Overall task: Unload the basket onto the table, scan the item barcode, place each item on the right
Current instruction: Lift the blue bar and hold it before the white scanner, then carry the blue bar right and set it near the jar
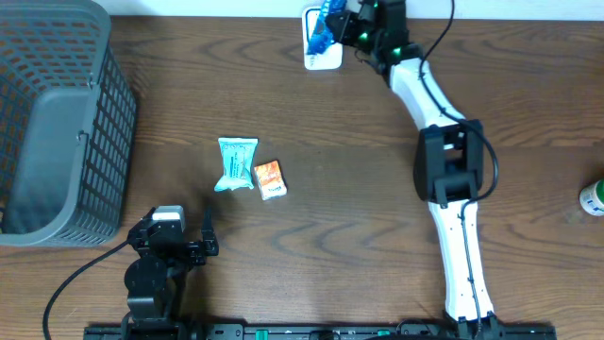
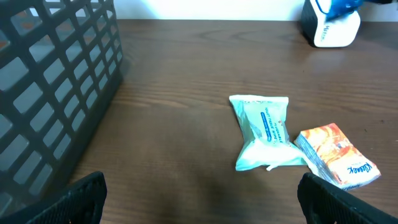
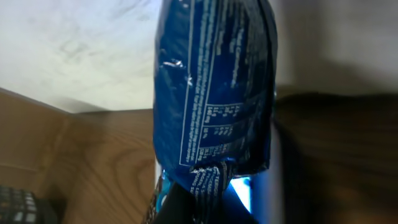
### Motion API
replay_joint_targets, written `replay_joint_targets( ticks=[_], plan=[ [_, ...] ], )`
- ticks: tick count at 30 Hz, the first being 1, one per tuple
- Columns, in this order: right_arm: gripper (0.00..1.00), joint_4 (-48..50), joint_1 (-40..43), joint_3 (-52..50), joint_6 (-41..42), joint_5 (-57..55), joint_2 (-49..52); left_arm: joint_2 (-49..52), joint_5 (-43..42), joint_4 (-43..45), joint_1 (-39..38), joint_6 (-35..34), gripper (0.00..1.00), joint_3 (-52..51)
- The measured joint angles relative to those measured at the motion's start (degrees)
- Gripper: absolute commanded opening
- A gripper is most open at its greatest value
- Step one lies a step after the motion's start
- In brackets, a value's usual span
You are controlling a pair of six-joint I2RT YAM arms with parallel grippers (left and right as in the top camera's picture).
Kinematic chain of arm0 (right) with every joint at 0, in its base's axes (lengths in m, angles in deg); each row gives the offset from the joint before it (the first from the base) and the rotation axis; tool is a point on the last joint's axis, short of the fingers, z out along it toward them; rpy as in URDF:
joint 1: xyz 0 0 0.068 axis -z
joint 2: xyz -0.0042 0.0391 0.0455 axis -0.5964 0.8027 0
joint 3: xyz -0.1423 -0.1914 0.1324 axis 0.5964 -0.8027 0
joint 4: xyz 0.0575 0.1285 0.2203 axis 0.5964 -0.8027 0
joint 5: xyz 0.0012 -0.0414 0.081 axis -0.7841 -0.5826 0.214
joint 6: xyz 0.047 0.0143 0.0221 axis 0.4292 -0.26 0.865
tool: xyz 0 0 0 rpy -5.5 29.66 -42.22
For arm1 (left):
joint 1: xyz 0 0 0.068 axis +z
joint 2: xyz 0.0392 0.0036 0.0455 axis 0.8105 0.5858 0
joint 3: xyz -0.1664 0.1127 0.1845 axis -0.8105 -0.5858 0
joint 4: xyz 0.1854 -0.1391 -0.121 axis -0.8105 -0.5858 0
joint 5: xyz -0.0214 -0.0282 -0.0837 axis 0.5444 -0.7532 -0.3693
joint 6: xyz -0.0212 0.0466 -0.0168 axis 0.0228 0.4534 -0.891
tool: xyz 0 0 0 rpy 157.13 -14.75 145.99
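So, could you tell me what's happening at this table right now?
The right gripper is shut on a blue packet and holds it at the white scanner by the table's far edge. The left gripper sits open near the front edge, touching nothing. A pale teal packet and an orange tissue pack lie side by side mid-table. A grey basket stands at the left.
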Motion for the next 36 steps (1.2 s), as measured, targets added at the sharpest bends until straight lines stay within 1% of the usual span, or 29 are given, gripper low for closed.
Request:
replay_joint_targets(
  ticks=[2, 4, 5, 7, 9, 12, 14, 18, 19, 21, 26, 28, 31, 33, 34, 35, 36],
  plan=[
    [0.01, -4.68, 1.22, 0.00, -1.88, -1.25, -1.81, 0.00, 0.00, 0.00, 0.00, 0.00, 0.98, 0.00],
    [0.01, -12.44, 2.67, -0.17, -4.68, -4.07, -5.18, 0.00, 0.00, -0.02, 0.00, 0.02, 0.98, 0.00],
    [0.01, -14.29, 3.06, -0.22, -5.46, -4.96, -6.34, 0.00, 0.00, -0.02, 0.00, 0.02, 0.98, 0.00],
    [0.01, -22.43, 4.26, -0.28, -7.69, -8.39, -10.69, 0.00, 0.00, -0.04, 0.00, 0.00, 0.97, 0.00],
    [0.01, -32.37, 5.18, -0.26, -8.94, -13.64, -16.06, 0.00, 0.00, -0.07, 0.00, 0.02, 0.98, 0.00],
    [0.01, -52.09, 6.29, 0.02, -9.57, -24.52, -25.40, 0.00, -0.02, -0.02, 0.00, 0.00, 0.98, 0.00],
    [0.01, -65.70, 7.04, 0.76, -8.26, -31.80, -30.14, 0.00, 0.00, 0.00, 0.00, 0.02, 0.98, 0.00],
    [0.01, -84.87, 9.64, 1.11, -4.35, -43.98, -33.14, -0.02, -0.02, 0.00, 0.00, 0.00, 0.98, 0.00],
    [0.01, -87.30, 10.54, 0.76, -3.45, -46.42, -32.85, 0.00, 0.00, 0.00, 0.00, 0.00, 0.98, 0.00],
    [0.01, -89.90, 13.60, -1.53, -0.55, -53.55, -31.74, 0.00, -0.02, -0.02, 0.00, 0.00, 0.98, 0.00],
    [0.01, -88.32, 22.03, -11.61, 5.40, -66.71, -30.10, 0.00, 0.00, 0.02, 0.00, 0.02, 0.98, 0.00],
    [0.01, -84.08, 25.88, -17.07, 7.89, -71.84, -29.79, 0.00, 0.00, -0.02, 0.00, 0.02, 0.98, 0.00],
    [0.01, -73.77, 30.47, -25.03, 9.84, -75.08, -29.77, 0.00, -0.02, 0.00, 0.00, 0.00, 0.98, 0.00],
    [0.01, -70.16, 32.48, -28.65, 10.36, -75.80, -29.75, 0.00, 0.00, 0.02, 0.00, 0.00, 0.98, 0.00],
    [0.04, -68.96, 33.38, -30.08, 10.71, -76.00, -29.75, 0.00, -0.02, 0.00, 0.00, 0.02, 0.98, 0.00],
    [0.33, -67.78, 34.07, -31.30, 10.86, -76.32, -29.75, 0.00, -0.02, 0.00, 0.00, 0.00, 0.98, 0.00],
    [0.71, -66.66, 34.67, -32.30, 11.06, -76.61, -29.75, 0.00, 0.00, 0.00, 0.00, 0.00, 0.98, 0.00]
  ],
)
